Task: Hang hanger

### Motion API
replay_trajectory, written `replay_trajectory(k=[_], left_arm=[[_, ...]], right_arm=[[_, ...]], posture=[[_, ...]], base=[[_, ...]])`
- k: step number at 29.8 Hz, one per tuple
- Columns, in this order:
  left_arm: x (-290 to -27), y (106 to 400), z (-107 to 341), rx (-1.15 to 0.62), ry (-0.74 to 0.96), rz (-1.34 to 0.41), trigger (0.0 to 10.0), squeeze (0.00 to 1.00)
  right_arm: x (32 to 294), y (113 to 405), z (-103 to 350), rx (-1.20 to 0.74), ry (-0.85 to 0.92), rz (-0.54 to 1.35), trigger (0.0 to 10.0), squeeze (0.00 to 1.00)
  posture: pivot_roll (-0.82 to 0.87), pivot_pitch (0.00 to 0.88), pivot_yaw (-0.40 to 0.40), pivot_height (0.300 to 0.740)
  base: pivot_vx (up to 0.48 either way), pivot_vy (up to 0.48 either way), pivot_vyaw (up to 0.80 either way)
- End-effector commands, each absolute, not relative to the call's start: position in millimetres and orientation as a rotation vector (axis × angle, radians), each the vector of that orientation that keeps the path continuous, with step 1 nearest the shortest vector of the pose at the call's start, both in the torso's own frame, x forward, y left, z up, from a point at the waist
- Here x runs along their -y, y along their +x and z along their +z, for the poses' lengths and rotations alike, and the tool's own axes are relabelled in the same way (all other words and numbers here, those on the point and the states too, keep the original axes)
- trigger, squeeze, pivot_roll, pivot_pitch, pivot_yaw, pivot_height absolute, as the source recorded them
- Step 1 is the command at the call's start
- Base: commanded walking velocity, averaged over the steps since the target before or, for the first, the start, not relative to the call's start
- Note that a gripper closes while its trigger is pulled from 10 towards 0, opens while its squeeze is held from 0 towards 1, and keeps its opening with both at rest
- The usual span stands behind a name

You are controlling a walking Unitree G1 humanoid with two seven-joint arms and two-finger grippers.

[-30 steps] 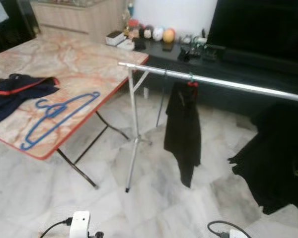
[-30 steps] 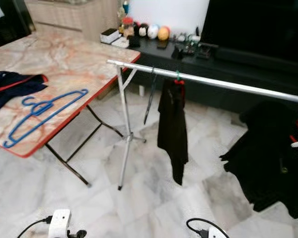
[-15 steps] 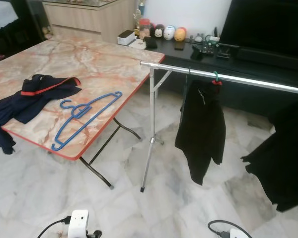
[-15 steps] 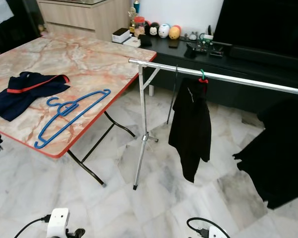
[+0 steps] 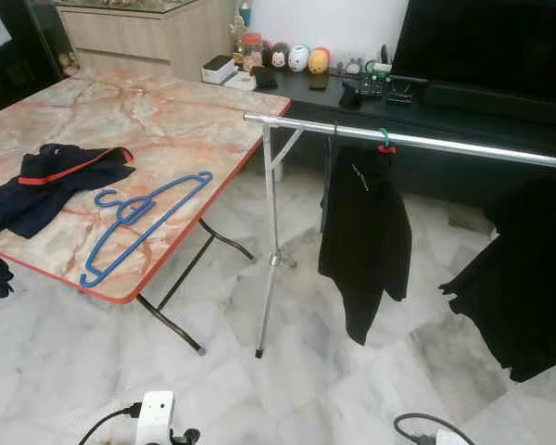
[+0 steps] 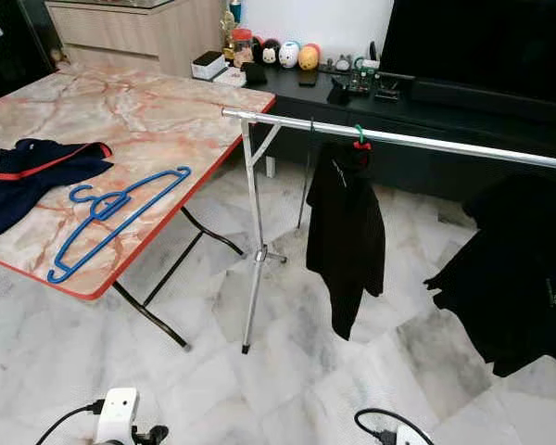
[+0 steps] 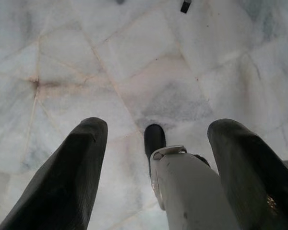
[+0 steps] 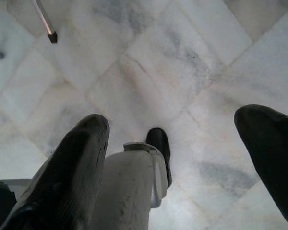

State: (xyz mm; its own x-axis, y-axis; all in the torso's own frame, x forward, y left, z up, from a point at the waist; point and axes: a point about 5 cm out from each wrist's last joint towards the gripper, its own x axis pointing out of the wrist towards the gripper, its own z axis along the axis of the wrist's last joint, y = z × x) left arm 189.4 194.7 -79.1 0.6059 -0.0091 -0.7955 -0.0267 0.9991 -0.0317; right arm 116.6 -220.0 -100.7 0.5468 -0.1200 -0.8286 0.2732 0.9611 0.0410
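Note:
A blue plastic hanger (image 5: 144, 219) lies flat on the marble-topped folding table (image 5: 157, 120), near its front right edge. To its right stands a silver clothes rail (image 5: 417, 142) on a thin tripod leg (image 5: 267, 269). A black garment (image 5: 363, 241) hangs from the rail on a green-hooked hanger (image 5: 384, 139). Both arms hang down by my legs. My left gripper (image 7: 156, 139) is open over the marble floor, above my own leg and foot. My right gripper (image 8: 182, 139) is open over the floor too, with nothing between its fingers.
A dark blue garment with red trim (image 5: 51, 176) lies on the table's left part. Another black garment (image 5: 524, 278) hangs at the rail's right end. Behind the rail is a low black TV cabinet (image 5: 426, 102) with small toys (image 5: 296, 57). Cables and white pieces are mounted on my arms.
The camera has shifted, first pulling the table and rail rightward in the picture, then slightly back left. The hanger, rail and garments stay where they were.

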Motion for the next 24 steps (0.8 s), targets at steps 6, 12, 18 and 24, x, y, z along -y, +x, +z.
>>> replay_trajectory(k=[6,12,18,24], left_arm=[[-195.8,185.6,-81.1,-0.938,-0.034,0.008,10.0,0.00],[-195.8,185.6,-81.1,-0.938,-0.034,0.008,10.0,0.00],[-195.8,185.6,-81.1,-0.938,-0.034,0.008,10.0,0.00],[-195.8,185.6,-81.1,-0.938,-0.034,0.008,10.0,0.00]], right_arm=[[219.4,120.6,-99.8,-0.952,0.201,-0.252,10.0,0.00],[219.4,120.6,-99.8,-0.952,0.201,-0.252,10.0,0.00],[219.4,120.6,-99.8,-0.952,0.201,-0.252,10.0,0.00],[219.4,120.6,-99.8,-0.952,0.201,-0.252,10.0,0.00]], posture=[[0.00,0.000,0.014,0.740],[0.00,0.000,0.014,0.740],[0.00,0.000,0.014,0.740],[0.00,0.000,0.014,0.740]], base=[[0.251,0.000,0.13],[0.251,0.000,0.00],[0.251,0.000,0.00],[0.251,0.000,0.00]])
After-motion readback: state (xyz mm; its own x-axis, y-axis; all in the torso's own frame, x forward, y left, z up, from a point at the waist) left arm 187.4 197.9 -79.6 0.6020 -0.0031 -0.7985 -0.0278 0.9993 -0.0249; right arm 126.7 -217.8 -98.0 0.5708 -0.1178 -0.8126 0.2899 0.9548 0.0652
